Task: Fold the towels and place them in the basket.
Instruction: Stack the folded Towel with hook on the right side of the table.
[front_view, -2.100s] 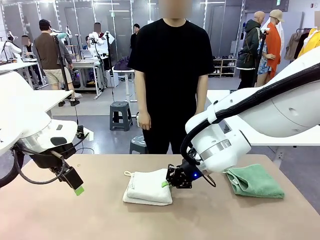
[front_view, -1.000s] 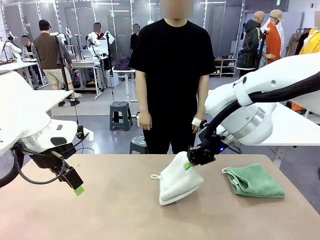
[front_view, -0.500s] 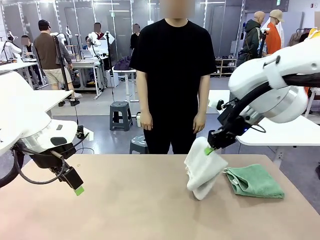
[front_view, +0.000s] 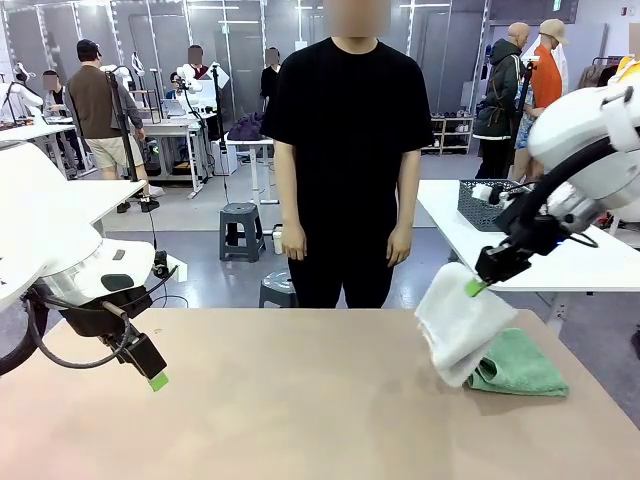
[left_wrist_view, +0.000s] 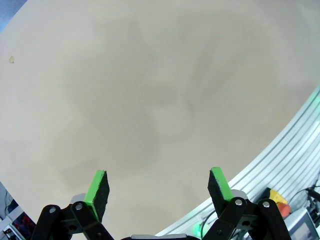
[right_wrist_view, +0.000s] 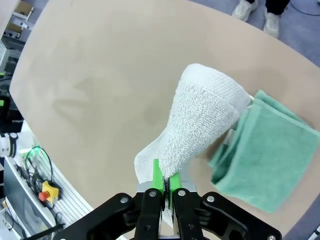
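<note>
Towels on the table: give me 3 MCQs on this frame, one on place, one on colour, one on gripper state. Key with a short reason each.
1. Where does the green towel lie?
A. flat on the table, at the robot's right
B. in the basket
C. in the person's hand

2. What colour is the towel that hangs from the right gripper?
A. mint green
B. cream white
C. dark purple

3. How does the left gripper stand?
A. shut on a towel
B. shut on nothing
C. open over bare table, holding nothing

Key: A, the front view shows it folded on the tabletop under the hanging white towel; B, the right wrist view shows pale terry cloth pinched between the green pads; C, the left wrist view shows its fingers wide apart with bare tabletop between them.
</note>
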